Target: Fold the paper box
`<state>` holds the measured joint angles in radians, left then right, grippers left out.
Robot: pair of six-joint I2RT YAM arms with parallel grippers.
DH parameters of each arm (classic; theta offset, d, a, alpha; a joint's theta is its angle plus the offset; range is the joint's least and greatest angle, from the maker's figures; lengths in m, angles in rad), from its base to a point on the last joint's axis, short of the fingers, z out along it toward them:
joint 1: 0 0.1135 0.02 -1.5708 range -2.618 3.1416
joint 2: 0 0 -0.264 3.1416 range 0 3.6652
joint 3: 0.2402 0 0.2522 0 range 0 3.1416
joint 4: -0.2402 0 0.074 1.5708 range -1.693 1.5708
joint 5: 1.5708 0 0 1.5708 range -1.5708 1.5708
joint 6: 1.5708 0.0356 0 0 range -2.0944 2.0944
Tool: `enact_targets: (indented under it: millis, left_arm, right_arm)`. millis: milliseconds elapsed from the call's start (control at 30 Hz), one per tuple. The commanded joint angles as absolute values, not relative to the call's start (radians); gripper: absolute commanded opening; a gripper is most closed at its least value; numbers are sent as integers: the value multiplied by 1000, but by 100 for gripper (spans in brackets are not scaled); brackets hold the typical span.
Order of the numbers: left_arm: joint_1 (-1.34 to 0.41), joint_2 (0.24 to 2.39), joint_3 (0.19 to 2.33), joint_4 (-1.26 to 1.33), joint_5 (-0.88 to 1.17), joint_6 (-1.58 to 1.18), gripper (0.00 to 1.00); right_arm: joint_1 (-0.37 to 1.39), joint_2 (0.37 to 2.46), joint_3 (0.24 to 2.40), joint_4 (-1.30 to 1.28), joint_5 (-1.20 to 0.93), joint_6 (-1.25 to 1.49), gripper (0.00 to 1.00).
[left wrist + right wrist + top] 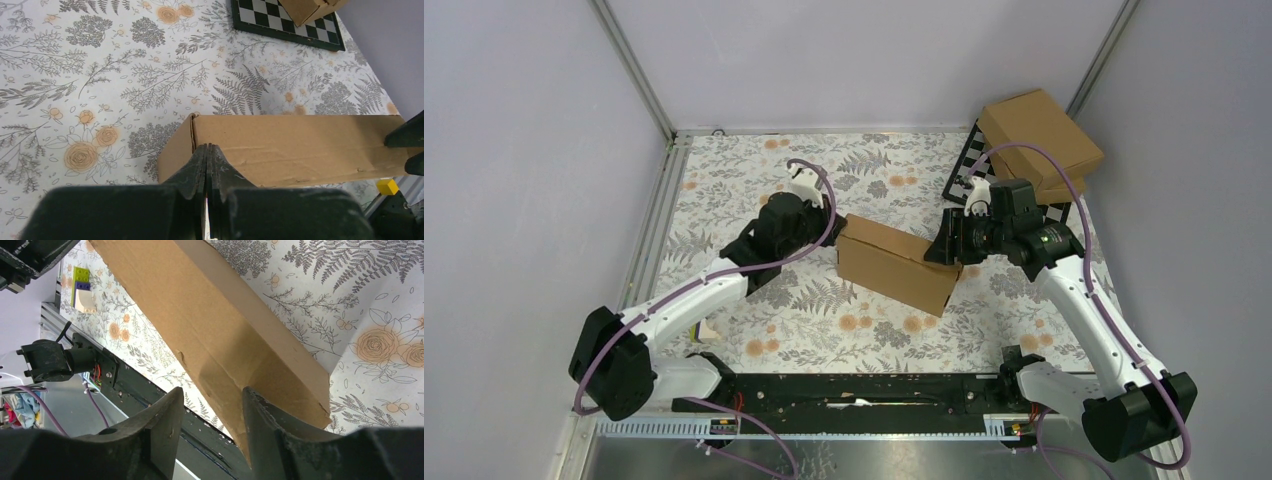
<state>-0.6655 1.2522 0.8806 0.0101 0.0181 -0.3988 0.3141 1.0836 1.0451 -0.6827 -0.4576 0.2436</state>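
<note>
1. The plain brown cardboard paper box [892,262] lies mid-counter on the floral-patterned cloth [754,200]. It is already closed into a shallow rectangular shape. It runs from far left to near right, between the two arms.
2. The left fingers [206,162] are pressed fully together with nothing between them. Their tips appear to rest against the box's left end, close to a corner. This looks like a brace, so the box cannot slide left while the other end is worked.
3. The right fingers [167,415] are about half spread and straddle an edge at the box's right end. One finger lies along the cardboard and the other stands clear of it with cloth visible in the gap. They surround the edge rather than clamp it, probably to press or seat that end.
4. The left arm reaches diagonally from its near-left base, wrist low and level with the box. The right arm bends out to the right, wrist turned back leftward onto the box.
5. Two ready-made brown cardboard boxes [1039,145] sit on a black checkered board [964,170] at far right, well apart.
</note>
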Motion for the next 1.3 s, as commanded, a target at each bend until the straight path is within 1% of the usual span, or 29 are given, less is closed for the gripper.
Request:
enact_targets:
  millis: [0, 33, 67, 133, 167, 200, 233, 300, 367, 400, 433, 567, 667, 767, 900, 1033, 1133, 1267]
  left_arm:
    - [-664, 1230, 800, 113, 55, -439, 0]
    - [-664, 1226, 789, 116, 56, -440, 0]
    - [-663, 1224, 782, 116, 55, -439, 0]
    - [-664, 1221, 776, 110, 48, -435, 0]
    - [-664, 1220, 776, 107, 45, -432, 0]
    - [-664, 1217, 775, 104, 42, -429, 0]
    - [-664, 1216, 776, 101, 39, -425, 0]
    - [-663, 1209, 779, 94, 32, -418, 0]
    - [-664, 1202, 782, 87, 27, -410, 0]
    - [-664, 1200, 784, 85, 24, -406, 0]
    - [-664, 1198, 784, 84, 21, -404, 0]
    - [-663, 1198, 787, 77, 18, -398, 0]
    - [-664, 1200, 795, 78, 25, -393, 0]
    - [-664, 1198, 832, 51, 31, -384, 0]
    - [-664, 1180, 929, 15, 57, -377, 0]
    - [-664, 1206, 1021, 2, 149, -379, 2]
    - [-664, 1232, 1006, 2, 181, -392, 2]
    - [-656, 1260, 923, -22, 172, -410, 2]
  right_arm:
    - [316, 1082, 1074, -796, -390, 245, 61]
    - [316, 1071, 1100, -797, -390, 255, 65]
    - [316, 1058, 1121, -797, -390, 264, 67]
    - [316, 1032, 1162, -798, -381, 283, 68]
    - [316, 1021, 1179, -804, -368, 289, 66]
    - [316, 1014, 1192, -814, -353, 294, 60]
    - [316, 1008, 1198, -823, -337, 298, 52]
    - [316, 994, 1190, -844, -294, 302, 34]
    - [316, 979, 1147, -858, -235, 310, 12]
    - [316, 970, 1113, -857, -212, 322, 4]
    - [316, 964, 1067, -851, -200, 333, 1]
    - [316, 947, 941, -823, -137, 376, 0]
    - [316, 947, 904, -779, -179, 395, 0]
    - [316, 968, 983, -797, -205, 388, 0]
    - [316, 973, 1146, -871, -185, 341, 0]
    - [316, 972, 1220, -930, -142, 324, 0]
    - [316, 955, 1155, -918, -102, 326, 0]
    - [316, 956, 1001, -872, -135, 343, 0]
